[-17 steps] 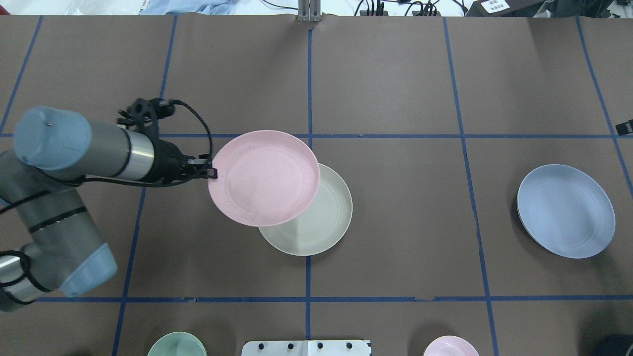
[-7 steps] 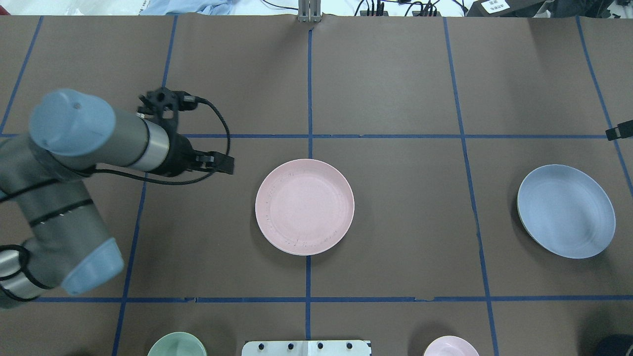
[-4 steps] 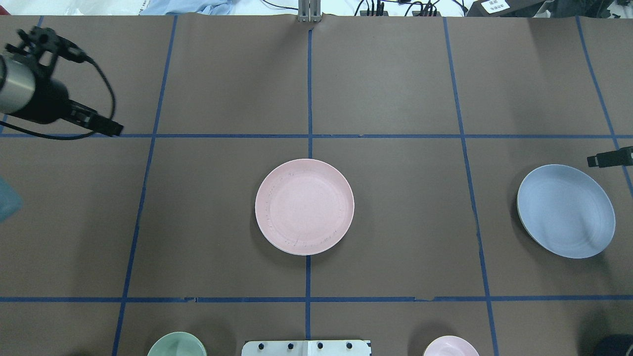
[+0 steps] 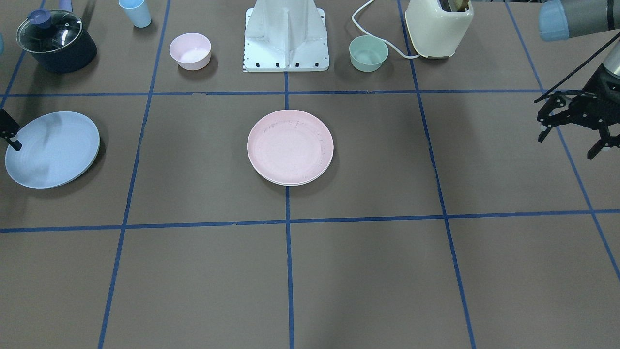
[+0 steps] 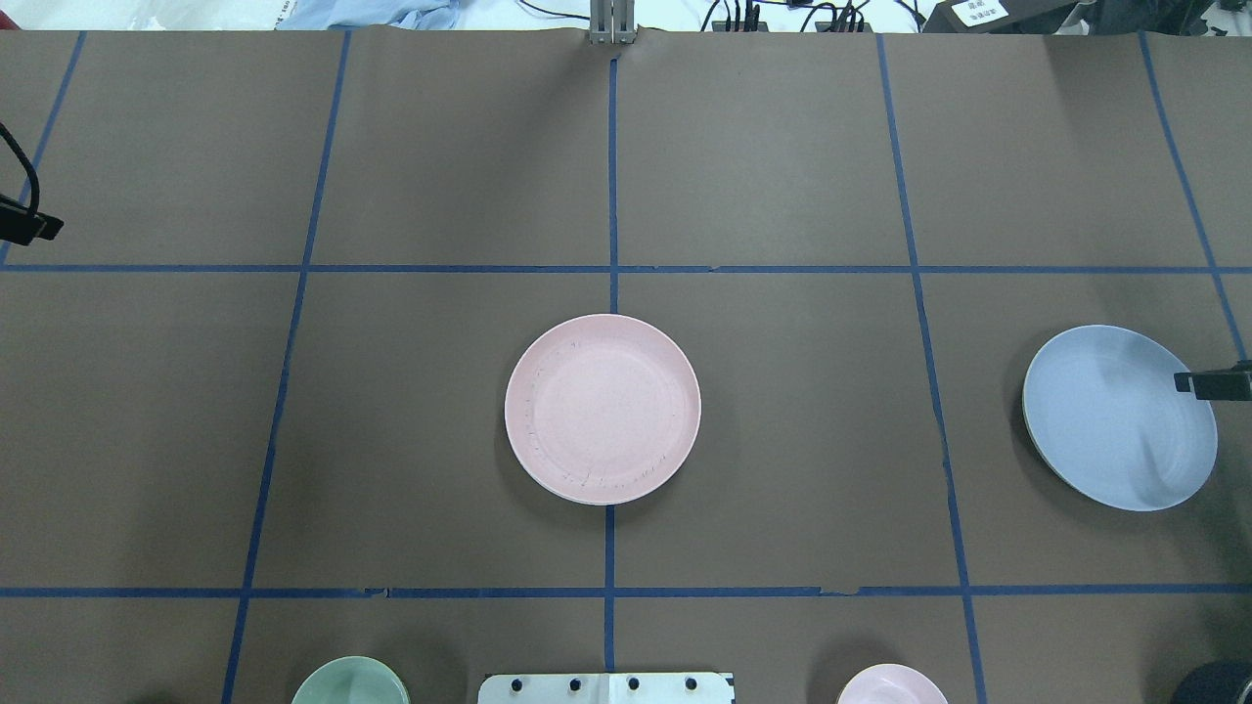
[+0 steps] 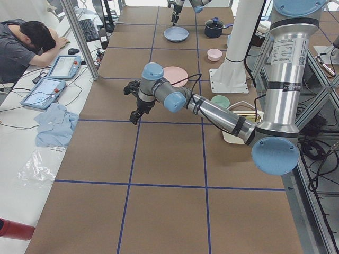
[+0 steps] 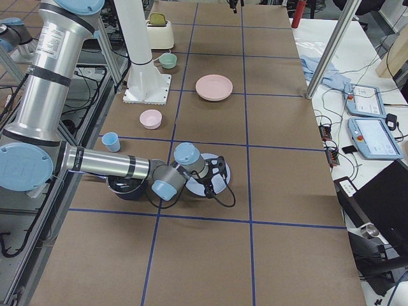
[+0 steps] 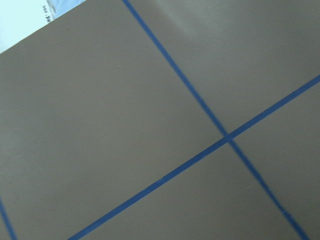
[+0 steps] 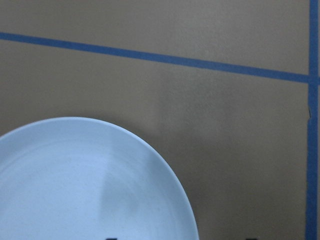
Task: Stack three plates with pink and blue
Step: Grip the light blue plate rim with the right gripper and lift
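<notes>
The pale pink plate (image 5: pixel 603 409) lies at the table's middle, also in the front view (image 4: pixel 290 147). It sits on the cream-white plate, of which only a thin rim (image 4: pixel 290 184) shows. The light blue plate (image 5: pixel 1119 418) lies alone at the right, at the left in the front view (image 4: pixel 52 148) and in the right wrist view (image 9: pixel 90 185). My left gripper (image 4: pixel 570 144) is open and empty, far left of the pink plate. My right gripper (image 5: pixel 1213 383) hovers over the blue plate's outer rim; its tips stand wide apart at the bottom edge of the wrist view.
Near the robot base (image 4: pixel 286 36) stand a small pink bowl (image 4: pixel 190 50) and a small green bowl (image 4: pixel 368 53). A toaster (image 4: pixel 438 24), a lidded dark pot (image 4: pixel 55 41) and a blue cup (image 4: pixel 135 12) stand along that side.
My left gripper let go of the pink plate on the cream plate and drew back to the left edge. My right gripper came in over the blue plate's rim.
</notes>
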You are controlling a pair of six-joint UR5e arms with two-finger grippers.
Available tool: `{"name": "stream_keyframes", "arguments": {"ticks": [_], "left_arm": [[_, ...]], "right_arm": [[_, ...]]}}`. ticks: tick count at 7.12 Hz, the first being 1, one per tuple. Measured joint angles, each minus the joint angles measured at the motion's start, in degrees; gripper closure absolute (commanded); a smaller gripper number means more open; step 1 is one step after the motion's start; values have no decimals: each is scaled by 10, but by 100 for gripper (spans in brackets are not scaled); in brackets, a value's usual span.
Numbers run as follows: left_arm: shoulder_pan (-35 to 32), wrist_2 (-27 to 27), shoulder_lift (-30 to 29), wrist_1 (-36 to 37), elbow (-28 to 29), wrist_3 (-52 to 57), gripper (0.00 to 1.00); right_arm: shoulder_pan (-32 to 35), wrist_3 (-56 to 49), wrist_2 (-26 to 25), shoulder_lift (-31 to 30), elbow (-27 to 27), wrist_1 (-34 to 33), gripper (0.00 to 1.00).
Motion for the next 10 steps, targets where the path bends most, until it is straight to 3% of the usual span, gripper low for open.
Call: {"name": "stream_keyframes", "arguments": {"ticks": [1,2,3,4,8,10], "left_arm": [[-1,0,3,-1,-1,2,0],[-2,0,4,-1,-2,3,0],[-2,0,5,-1,-3,2,0],[-2,0,7,-1,-4,2,0],[-2,-4,9,-1,-9,-1,0],[-2,-16,10,-1,-10,-2,0]], "right_arm": [[-2,0,1,-1,-21,24,45],[-6,0,3,-1,-30,34,60],[-12,1,3,-1,-35,37,93],[-19,1,3,-2,-37,38,100],[-30,25,5,8,-25,36,100],[-29,67,25,43,20,2,100]]}}
